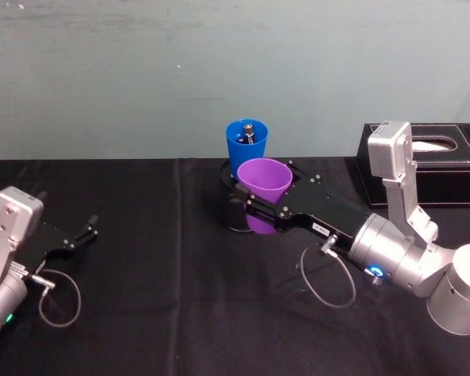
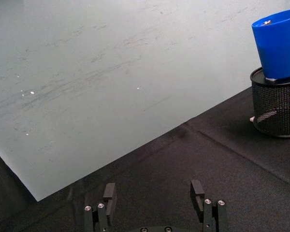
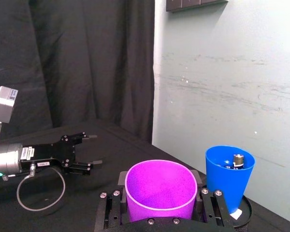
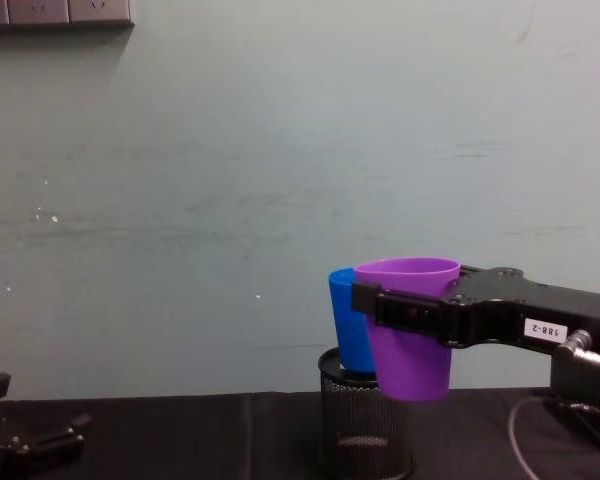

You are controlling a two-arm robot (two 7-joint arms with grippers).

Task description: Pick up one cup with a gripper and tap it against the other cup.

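- Head view: right gripper (image 1: 268,196) is reaching in from the right, its fingers pinching the purple cup (image 1: 265,178) by the wall, just under the rim.
- Purple cup is hanging upright, clear of the desk (image 1: 164,313), just beside the blue cup (image 1: 247,145). Right wrist view is showing a thin gap between the rims, so I'm reading it as not yet touching.
- Blue cup is sitting perched in the top of a black mesh holder (image 4: 355,430), not on the desk. A small metallic item (image 3: 238,159) is lying inside it; can't tell what.
- Left gripper (image 2: 153,193) is idling low at the left, fingers spread, holding nothing.
- Risks, as I'm judging them:
  - Tapping too hard is risking the blue cup tipping off the holder, since it's riding high and looking loose.
  - Coming in low is risking the purple base snagging the holder rim.
  - The smooth tapered wall is inviting the purple cup to slide down through the fingers on impact.
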